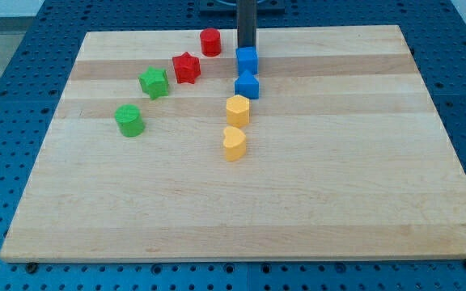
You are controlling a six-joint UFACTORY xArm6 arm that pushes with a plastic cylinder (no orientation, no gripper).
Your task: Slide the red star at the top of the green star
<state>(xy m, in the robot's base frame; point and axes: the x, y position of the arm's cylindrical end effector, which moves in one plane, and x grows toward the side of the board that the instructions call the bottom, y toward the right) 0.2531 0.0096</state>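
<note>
The red star (186,67) lies on the wooden board (314,178) near the view's top, just right of and slightly above the green star (154,82); the two nearly touch. My tip (246,47) is the lower end of the dark rod, at the view's top centre. It stands right of the red star, directly above the upper blue block (247,60), and appears to touch its top edge.
A red cylinder (210,42) stands left of the rod. A second blue block (247,85), a yellow block (238,109) and a yellow heart (233,144) run in a column below. A green cylinder (129,120) lies at the left.
</note>
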